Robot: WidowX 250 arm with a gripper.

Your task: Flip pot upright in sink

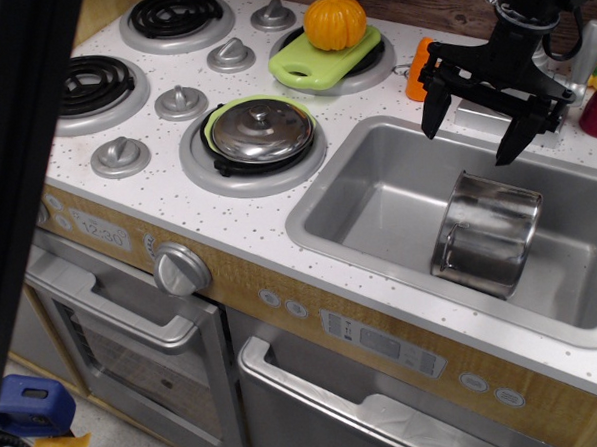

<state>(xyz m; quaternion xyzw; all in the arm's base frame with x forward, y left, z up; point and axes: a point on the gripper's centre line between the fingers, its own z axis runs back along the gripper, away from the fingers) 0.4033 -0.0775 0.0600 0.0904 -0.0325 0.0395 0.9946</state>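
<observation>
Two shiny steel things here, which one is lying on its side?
The pot in the sink, tipped over below the open gripper. The other, a domed lid, sits flat on the stove burner.

Bright, even overhead light fills the scene. White glare streaks the small shiny stainless-steel pot (487, 234) and the domed steel lid (263, 131). Soft shadows pool inside the matte grey sink (377, 194). A dark blurred band (19, 148) covers the left edge.
</observation>
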